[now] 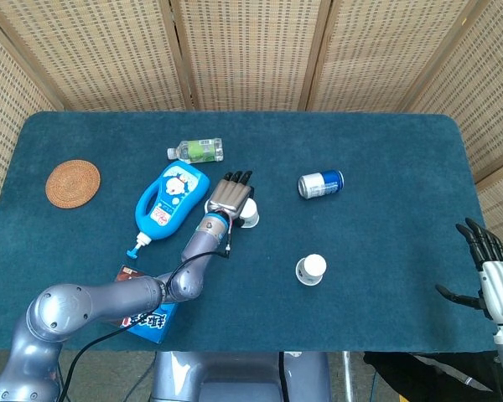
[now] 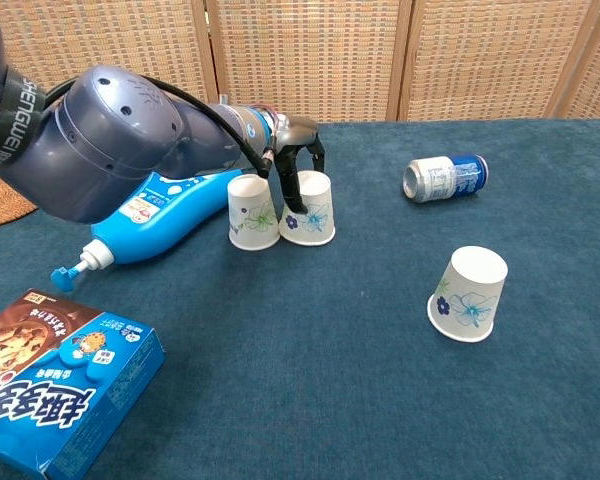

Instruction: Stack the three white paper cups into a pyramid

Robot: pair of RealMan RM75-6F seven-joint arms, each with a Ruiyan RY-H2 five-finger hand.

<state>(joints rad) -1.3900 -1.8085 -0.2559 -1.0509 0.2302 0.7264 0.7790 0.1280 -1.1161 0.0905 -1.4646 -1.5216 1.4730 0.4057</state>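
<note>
The left robot hand (image 2: 298,172) grips one upturned paper cup (image 2: 309,209), touching its neighbour cup (image 2: 252,212) as the pyramid's base; third cup (image 2: 468,293) waits at four o'clock. The right robot hand (image 1: 489,272) hangs spread wide.

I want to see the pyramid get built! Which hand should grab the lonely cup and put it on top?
Probably the left hand: it sits at the two touching cups, with the lone cup nearby. The right hand hangs off the table edge, farther away.

Glossy blue-grey arm shells, a black cable along the left forearm, silver-palmed left hand (image 1: 229,195) and right hand (image 1: 490,270) with black fingers.
</note>
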